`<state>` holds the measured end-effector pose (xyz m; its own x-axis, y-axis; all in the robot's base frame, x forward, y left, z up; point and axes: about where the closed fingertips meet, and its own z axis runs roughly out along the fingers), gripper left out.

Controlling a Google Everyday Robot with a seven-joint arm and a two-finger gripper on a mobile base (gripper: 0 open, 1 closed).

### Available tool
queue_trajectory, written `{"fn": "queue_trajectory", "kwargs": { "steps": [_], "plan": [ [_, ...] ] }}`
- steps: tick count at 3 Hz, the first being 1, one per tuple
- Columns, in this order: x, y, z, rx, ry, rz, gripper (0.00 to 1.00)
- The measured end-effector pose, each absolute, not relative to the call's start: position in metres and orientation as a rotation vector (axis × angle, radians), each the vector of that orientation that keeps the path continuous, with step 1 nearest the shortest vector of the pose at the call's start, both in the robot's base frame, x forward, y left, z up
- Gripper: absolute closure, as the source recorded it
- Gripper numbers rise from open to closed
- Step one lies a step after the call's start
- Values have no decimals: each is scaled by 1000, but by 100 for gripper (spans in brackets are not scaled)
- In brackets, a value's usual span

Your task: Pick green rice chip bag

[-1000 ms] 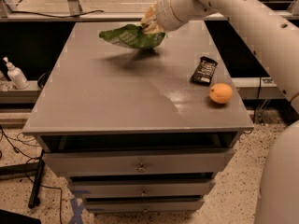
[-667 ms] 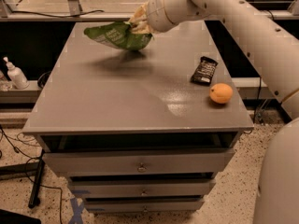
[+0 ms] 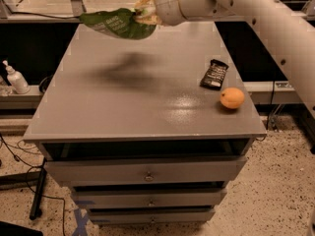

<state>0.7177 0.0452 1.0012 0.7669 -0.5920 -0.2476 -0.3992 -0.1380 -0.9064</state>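
Observation:
The green rice chip bag (image 3: 118, 23) hangs in the air above the far part of the grey cabinet top (image 3: 142, 97), with its shadow on the surface below it. My gripper (image 3: 143, 11) is shut on the bag's right end and holds it clear of the top. The white arm (image 3: 236, 4) reaches in from the upper right.
A small black wrapper (image 3: 214, 74) and an orange (image 3: 232, 98) lie on the right side of the top. Drawers (image 3: 145, 173) sit below the front edge. A white pump bottle (image 3: 15, 77) stands on a ledge to the left.
My gripper has lifted the green bag higher and carried it to the left, away from the top.

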Motion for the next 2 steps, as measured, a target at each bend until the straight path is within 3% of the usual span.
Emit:
{"fn": "queue_trajectory", "kwargs": {
  "steps": [2],
  "plan": [
    [709, 32, 1034, -1669, 786, -277, 100]
  ]
}}
